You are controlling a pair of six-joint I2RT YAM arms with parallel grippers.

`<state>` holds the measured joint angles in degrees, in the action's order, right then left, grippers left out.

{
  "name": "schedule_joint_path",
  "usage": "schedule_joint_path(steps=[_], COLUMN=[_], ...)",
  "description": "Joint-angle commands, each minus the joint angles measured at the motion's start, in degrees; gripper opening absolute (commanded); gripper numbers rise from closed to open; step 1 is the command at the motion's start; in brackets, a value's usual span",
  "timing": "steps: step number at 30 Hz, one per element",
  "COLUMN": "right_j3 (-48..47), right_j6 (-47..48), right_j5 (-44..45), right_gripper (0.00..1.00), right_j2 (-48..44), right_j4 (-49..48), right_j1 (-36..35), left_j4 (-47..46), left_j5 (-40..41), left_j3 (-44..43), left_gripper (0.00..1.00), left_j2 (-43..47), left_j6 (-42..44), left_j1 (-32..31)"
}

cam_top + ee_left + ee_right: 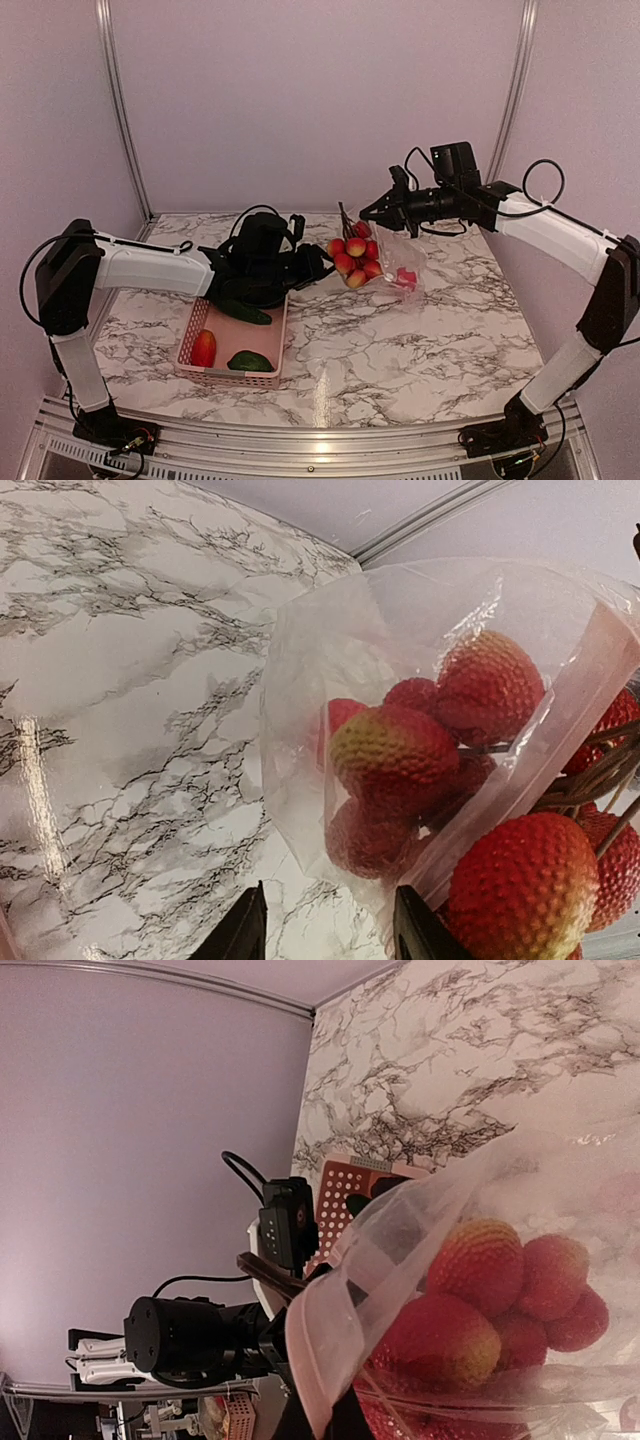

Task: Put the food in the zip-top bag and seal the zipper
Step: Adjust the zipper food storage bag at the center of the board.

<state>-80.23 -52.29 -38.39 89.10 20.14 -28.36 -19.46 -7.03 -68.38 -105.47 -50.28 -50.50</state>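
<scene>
The clear zip-top bag (398, 262) hangs open-mouthed above the table middle. My right gripper (372, 212) is shut on its pale pink zipper strip (315, 1350) and holds the mouth up. A bunch of bumpy red and yellow-red fruits (355, 258) on brown stems sits at the bag's mouth, partly inside. In the left wrist view some fruits (395, 755) lie behind the plastic (300, 730) and several are outside it. My left gripper (316, 264) is open just left of the bunch, its fingertips (245, 932) apart over bare marble.
A pink plastic basket (192, 338) stands at the front left under my left arm. It holds a red-yellow fruit (204, 348), a green cucumber and a rounded green fruit (250, 362). A small red piece (405, 278) shows low in the bag. Walls close the back and sides.
</scene>
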Motion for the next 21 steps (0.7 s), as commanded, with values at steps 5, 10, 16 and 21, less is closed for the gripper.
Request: schedule_joint_path(steps=[5, 10, 16, 21], right_j3=[-3.9, -2.6, -3.9, -4.1], right_j6=[-0.3, -0.7, -0.8, -0.7], right_j5=[-0.9, -0.9, -1.6, -1.6], right_gripper=[0.00, 0.00, 0.00, 0.00], right_j2=[1.2, 1.2, 2.1, 2.3], right_j4=[-1.5, -2.2, -2.3, -1.9], right_j1=[-0.5, -0.6, -0.6, -0.6], left_j4=[9.3, 6.7, 5.1, 5.6], left_j5=[3.1, -0.4, -1.4, 0.3], left_j3=[4.9, 6.5, 3.0, -0.1], left_gripper=[0.44, 0.42, 0.34, 0.32], left_j2=[9.6, 10.5, 5.3, 2.3], left_j6=[3.3, 4.8, 4.1, 4.1], left_j1=[0.4, 0.3, 0.3, 0.3])
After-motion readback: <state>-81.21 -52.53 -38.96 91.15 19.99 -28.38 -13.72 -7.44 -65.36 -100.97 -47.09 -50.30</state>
